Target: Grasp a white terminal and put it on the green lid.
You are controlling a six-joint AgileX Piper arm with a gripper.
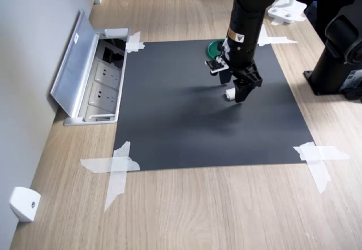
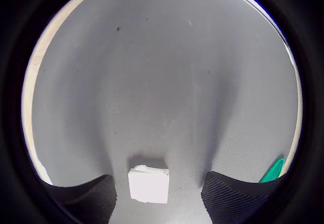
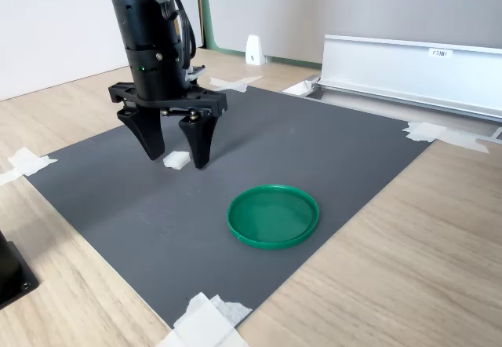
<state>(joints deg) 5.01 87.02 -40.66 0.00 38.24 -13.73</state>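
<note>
The white terminal (image 2: 148,185) lies on the mat between the upright arm's released pincer (image 3: 173,153) fingers.

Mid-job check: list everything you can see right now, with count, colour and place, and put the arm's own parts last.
white terminal: one, white, on the mat between the open claw fingers
green lid: one, dark green, on the mat, apart from the terminal
mat: one, dark grey, taped to the table
tape strips: white, crossed at the mat's four corners
socket box: one, silver, lid open, at the first exterior view's left
wedge pieces: two, white, against the wall
table: light wood
arm: one, black
claw: one, black, open
</note>
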